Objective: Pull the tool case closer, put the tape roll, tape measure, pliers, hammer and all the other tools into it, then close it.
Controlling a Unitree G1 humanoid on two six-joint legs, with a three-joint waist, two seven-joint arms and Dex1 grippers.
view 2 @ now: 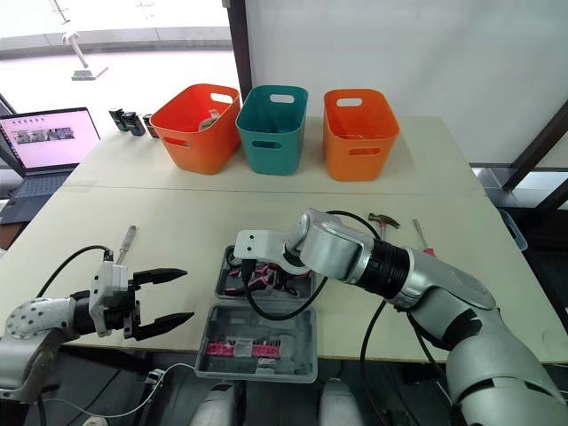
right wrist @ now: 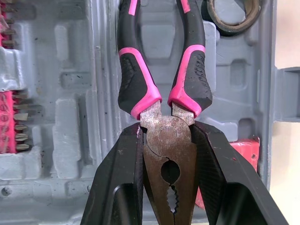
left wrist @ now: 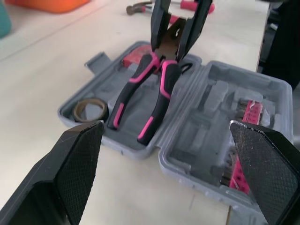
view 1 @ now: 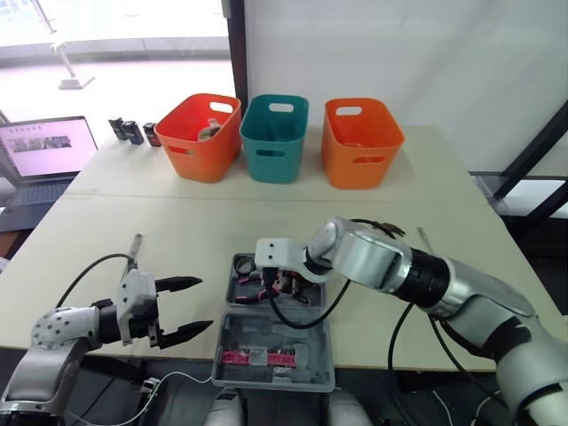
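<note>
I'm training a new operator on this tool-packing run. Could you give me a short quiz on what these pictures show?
1. True or false: the tool case is closed.
2. Multiple choice: where does the right gripper clamp the pliers?
A) on the pink-and-black handles
B) on the metal head
C) nowhere, since it is open and apart from them
3. Fill in: the tape roll lies inside the ___.

Key: 1 false; 2 B; 3 tool case.
</note>
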